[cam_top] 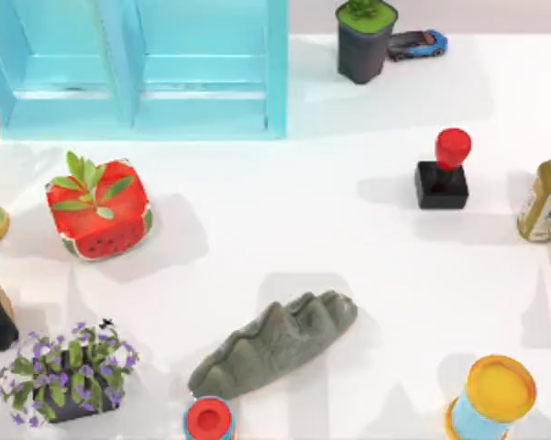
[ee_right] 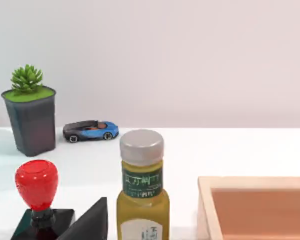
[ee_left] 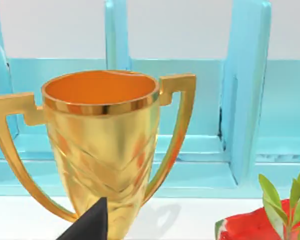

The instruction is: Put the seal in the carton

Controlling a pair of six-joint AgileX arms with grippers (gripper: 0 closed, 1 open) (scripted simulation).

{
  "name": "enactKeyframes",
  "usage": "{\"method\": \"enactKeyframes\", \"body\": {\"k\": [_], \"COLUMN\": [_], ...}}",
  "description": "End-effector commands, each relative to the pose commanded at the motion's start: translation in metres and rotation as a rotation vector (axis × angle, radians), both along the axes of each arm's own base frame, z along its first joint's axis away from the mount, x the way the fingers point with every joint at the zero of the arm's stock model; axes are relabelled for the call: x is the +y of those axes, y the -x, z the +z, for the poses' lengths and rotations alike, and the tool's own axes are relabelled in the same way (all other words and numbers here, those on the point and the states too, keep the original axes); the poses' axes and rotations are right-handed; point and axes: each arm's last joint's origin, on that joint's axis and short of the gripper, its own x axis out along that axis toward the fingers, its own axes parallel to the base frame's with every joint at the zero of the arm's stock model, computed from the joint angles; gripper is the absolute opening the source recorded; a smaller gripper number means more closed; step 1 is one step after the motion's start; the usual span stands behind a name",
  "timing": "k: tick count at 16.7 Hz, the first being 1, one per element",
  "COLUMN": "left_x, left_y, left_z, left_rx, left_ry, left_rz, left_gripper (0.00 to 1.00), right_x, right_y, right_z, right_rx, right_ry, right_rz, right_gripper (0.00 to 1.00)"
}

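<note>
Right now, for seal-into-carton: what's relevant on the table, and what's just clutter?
Job items:
seal, upright at the table's right
carton, tan open box beside the oil bottle

Clutter:
oil bottle
blue shelf
gold trophy
watermelon planter
purple flower pot
grey rock
grey succulent pot
toy car
red-capped jar
yellow-lidded can

I see a red-knobbed, black-based seal [cam_top: 443, 171], a watermelon-patterned planter [cam_top: 101, 213], a gold trophy [ee_left: 101, 145] and a turquoise shelf [cam_top: 147, 69].

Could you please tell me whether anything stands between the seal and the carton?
Yes: the oil bottle stands upright between the seal and the carton, close beside the seal.
</note>
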Motion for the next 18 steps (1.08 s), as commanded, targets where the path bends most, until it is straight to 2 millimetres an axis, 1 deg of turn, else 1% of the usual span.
{"method": "enactKeyframes", "body": {"k": [3, 5, 8, 11, 12, 14, 16, 18], "left_x": [0.000, 0.000, 0.000, 0.000, 0.000, 0.000, 0.000, 0.000], "left_y": [0.000, 0.000, 0.000, 0.000, 0.000, 0.000, 0.000, 0.000], "left_z": [0.000, 0.000, 0.000, 0.000, 0.000, 0.000, 0.000, 0.000], "left_rx": [0.000, 0.000, 0.000, 0.000, 0.000, 0.000, 0.000, 0.000], "left_ry": [0.000, 0.000, 0.000, 0.000, 0.000, 0.000, 0.000, 0.000], "left_rz": [0.000, 0.000, 0.000, 0.000, 0.000, 0.000, 0.000, 0.000], "left_gripper": [1.00, 1.00, 1.00, 1.00, 1.00, 1.00, 1.00, 1.00], "right_x": [0.000, 0.000, 0.000, 0.001, 0.001, 0.003, 0.007, 0.013], "right_y": [0.000, 0.000, -0.003, -0.016, -0.024, -0.047, -0.077, -0.113], "right_z": [0.002, 0.013, 0.043, 0.082, 0.095, 0.118, 0.135, 0.145], "right_rx": [0.004, 0.027, 0.105, 0.247, 0.312, 0.466, 0.642, 0.830], "right_ry": [-0.002, -0.014, -0.045, -0.078, -0.088, -0.099, -0.099, -0.086], "right_rz": [0.001, 0.004, 0.003, -0.007, -0.012, -0.023, -0.036, -0.046], "right_gripper": [1.00, 1.00, 1.00, 1.00, 1.00, 1.00, 1.00, 1.00]}}
